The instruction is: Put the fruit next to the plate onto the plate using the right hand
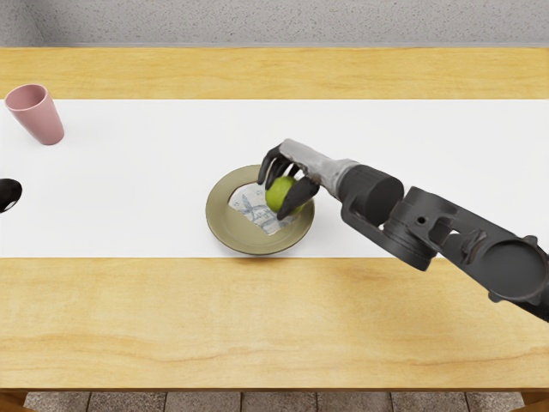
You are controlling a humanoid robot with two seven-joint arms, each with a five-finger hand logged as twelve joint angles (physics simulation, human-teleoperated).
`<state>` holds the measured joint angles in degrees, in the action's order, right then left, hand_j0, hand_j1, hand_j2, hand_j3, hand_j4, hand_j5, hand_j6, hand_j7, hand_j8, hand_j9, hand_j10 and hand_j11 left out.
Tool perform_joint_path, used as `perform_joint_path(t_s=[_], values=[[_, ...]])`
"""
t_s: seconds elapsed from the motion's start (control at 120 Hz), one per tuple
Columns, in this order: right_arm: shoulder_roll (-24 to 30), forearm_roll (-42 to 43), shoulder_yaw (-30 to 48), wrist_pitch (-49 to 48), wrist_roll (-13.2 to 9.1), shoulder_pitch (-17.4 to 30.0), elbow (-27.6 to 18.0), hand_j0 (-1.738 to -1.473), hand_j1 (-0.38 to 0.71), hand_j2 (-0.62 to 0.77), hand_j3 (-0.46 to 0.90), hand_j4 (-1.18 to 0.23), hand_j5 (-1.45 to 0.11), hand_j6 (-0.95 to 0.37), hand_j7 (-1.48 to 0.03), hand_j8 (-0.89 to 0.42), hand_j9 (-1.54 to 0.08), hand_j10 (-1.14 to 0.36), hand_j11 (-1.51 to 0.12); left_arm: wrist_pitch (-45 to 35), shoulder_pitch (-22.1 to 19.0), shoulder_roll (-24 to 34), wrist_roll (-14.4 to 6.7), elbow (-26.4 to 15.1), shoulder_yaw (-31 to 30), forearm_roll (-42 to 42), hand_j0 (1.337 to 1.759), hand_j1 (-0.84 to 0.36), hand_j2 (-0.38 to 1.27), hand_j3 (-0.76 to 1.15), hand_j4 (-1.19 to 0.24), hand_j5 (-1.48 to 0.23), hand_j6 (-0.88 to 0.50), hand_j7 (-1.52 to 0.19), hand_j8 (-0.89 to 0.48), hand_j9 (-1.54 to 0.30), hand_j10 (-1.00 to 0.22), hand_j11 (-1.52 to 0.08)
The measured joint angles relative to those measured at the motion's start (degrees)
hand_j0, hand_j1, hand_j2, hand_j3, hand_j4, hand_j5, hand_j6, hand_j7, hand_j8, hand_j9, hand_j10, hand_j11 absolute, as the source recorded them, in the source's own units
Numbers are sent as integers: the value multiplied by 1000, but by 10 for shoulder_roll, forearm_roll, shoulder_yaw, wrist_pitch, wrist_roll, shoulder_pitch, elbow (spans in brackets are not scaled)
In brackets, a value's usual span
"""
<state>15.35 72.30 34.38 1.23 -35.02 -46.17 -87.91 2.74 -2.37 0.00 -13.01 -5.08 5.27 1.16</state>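
Note:
A green round fruit (279, 193) sits over the right part of an olive plate (225, 223) with a patterned white centre, in the middle of the table. My right hand (281, 178) reaches in from the right and its dark fingers (271, 166) curl around the fruit from above and the sides. I cannot tell whether the fruit rests on the plate or hangs just above it. A dark rounded part of the left arm (7, 194) shows at the picture's left edge; its fingers are out of view.
A pink cup (35, 113) stands at the far left on the white runner (429, 146), which lies along the wooden table (257, 318). The right forearm (446, 240) crosses the table's right side.

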Motion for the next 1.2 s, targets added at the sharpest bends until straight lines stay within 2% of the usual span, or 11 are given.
perform_joint_path(t_s=[0.292, 0.358, 0.458, 0.642, 0.758, 0.908, 1.033, 1.2], values=[[-20, 1, -27, 4, 0, -1, 12, -1654, 212, 313, 0, -724, -989, -688, -961, -391, -980, -381, -966, 0, 0, 0, 0, 0, 0, 0, 1658, 335, 2, 0, -12, -15, -13, -15, -12, -15, -12, -15], [-22, 2, -27, 6, 0, 0, 12, -1655, 192, 226, 0, -644, -876, -626, -854, -390, -868, -385, -857, 0, 0, 0, 0, 0, 0, 0, 1658, 335, 2, 0, -12, -15, -12, -15, -12, -15, -12, -15], [-22, 2, -22, 9, 0, -1, 10, -1656, 95, 120, 0, -489, -660, -479, -646, -333, -655, -331, -648, 0, 0, 0, 0, 0, 0, 0, 1658, 335, 3, 0, -12, -15, -13, -15, -12, -15, -12, -15], [-3, -6, 14, -8, 0, -14, -1, -1657, -30, 27, 0, -316, -419, -311, -414, -252, -417, -251, -415, 0, -1, 0, 0, 0, 0, 0, 1658, 335, 3, 0, -12, -15, -13, -15, -13, -15, -12, -15], [30, -72, 75, -69, 0, -14, -3, -1658, -110, 6, 0, -228, -301, -226, -298, -192, -300, -191, -298, 0, -2, 0, 0, 0, -1, 0, 1658, 335, 3, 0, -12, -15, -13, -15, -13, -15, -12, -15], [106, -238, 174, -203, 0, 0, 19, -1658, -231, 2, 0, -113, -149, -112, -147, -96, -148, -95, -147, 0, -3, 0, 0, 0, -1, 0, 1658, 335, 3, 0, -12, -15, -13, -15, -13, -15, -12, -15], [178, -334, 261, -293, 0, 50, 56, -1658, -285, 2, 0, -61, -81, -61, -80, -52, -80, -52, -80, 0, -3, 0, 0, 0, -2, 0, 1658, 335, 3, 0, -12, -15, -13, -15, -13, -15, -12, -15], [207, -377, 346, -348, 0, 122, 84, -1658, -321, 1, 0, -27, -36, -27, -35, -23, -35, -23, -35, 0, -3, 0, 0, 1, -1, 1, 1658, 335, 3, 0, -12, -15, -13, -15, -13, -15, -12, -15]])
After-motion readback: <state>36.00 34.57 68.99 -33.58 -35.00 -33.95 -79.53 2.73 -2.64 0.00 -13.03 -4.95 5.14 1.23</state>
